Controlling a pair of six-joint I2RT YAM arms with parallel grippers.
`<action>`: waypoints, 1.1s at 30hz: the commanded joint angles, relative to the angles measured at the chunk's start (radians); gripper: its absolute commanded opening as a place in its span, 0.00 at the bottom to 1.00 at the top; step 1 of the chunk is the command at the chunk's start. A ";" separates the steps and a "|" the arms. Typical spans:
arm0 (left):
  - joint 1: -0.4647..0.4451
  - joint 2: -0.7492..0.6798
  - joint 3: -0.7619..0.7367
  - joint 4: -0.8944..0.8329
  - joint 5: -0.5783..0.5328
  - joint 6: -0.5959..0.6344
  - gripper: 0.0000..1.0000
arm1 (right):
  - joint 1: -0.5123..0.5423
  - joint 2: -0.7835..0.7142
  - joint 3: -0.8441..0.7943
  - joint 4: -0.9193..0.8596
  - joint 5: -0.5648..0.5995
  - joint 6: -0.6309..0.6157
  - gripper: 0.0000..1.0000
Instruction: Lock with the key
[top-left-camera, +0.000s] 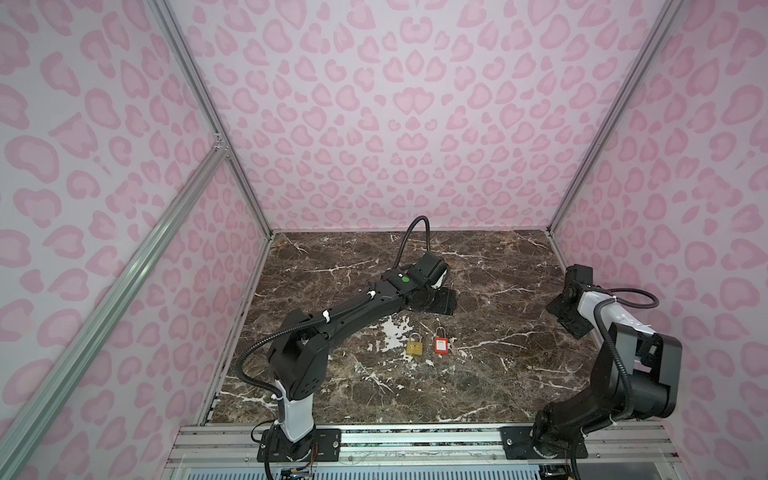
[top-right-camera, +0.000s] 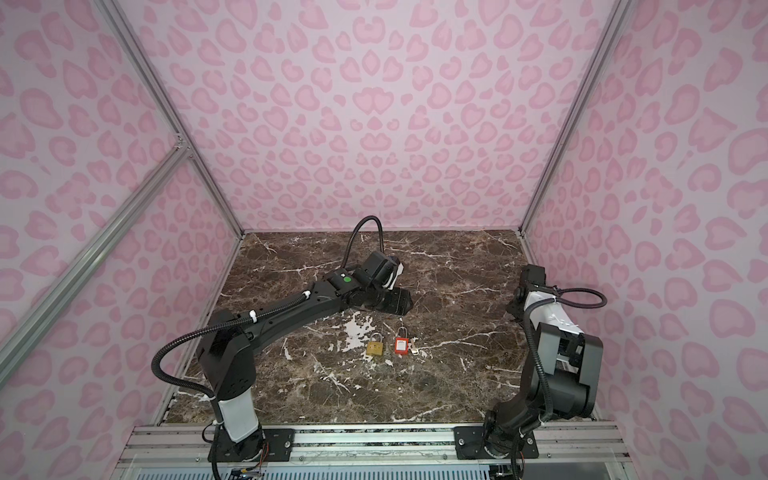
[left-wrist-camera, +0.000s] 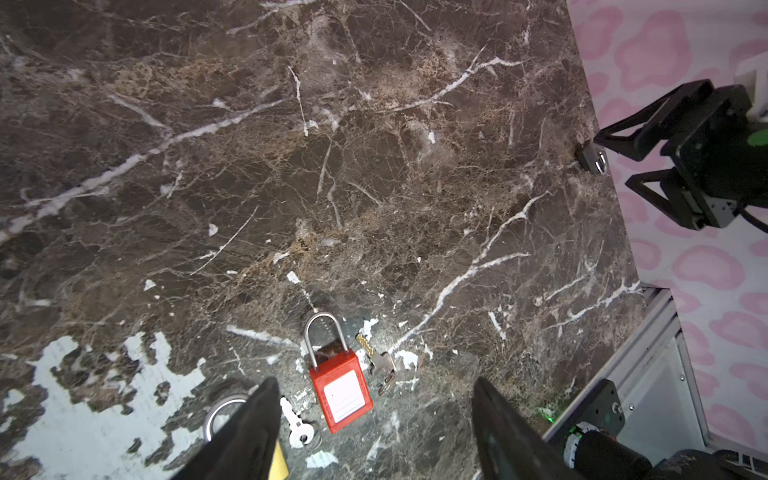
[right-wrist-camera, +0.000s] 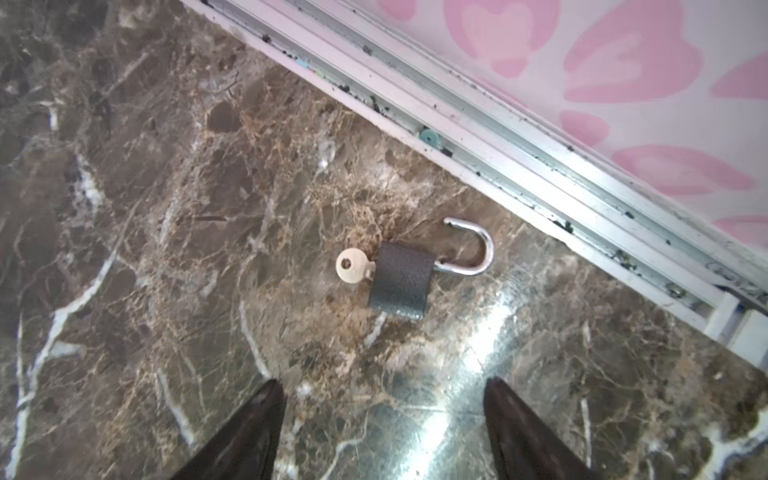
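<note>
1. Right gripper: jaws spread wide, nothing between them. The grey padlock lies flat on the marble tabletop ahead of the fingertips. It touches neither and sits roughly in line with the gap.
2. Padlock location: by the table's right edge, near the aluminium rail at the foot of the pink-patterned wall, well apart from the locks at mid-table.
3. Left gripper: jaws apart, empty, above the red padlock. The brass padlock lies just beside the red one.
4. Writing: white label on the red padlock's face, print too small to read.
5. Grey padlock appearance: dark, textured, squarish body. The silver shackle is swung open with one end free of the body. A pale round-headed key, with a hole in its head, sits in the end opposite the shackle.
</note>
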 joint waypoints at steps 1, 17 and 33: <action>-0.002 0.015 0.026 -0.017 0.014 0.010 0.74 | -0.005 0.040 0.034 -0.020 0.099 -0.030 0.78; -0.002 0.045 0.064 -0.032 0.027 0.008 0.74 | -0.079 0.076 -0.006 0.105 0.040 -0.042 0.50; -0.004 0.039 0.062 -0.032 0.023 0.008 0.74 | -0.125 0.109 -0.033 0.159 -0.075 -0.037 0.53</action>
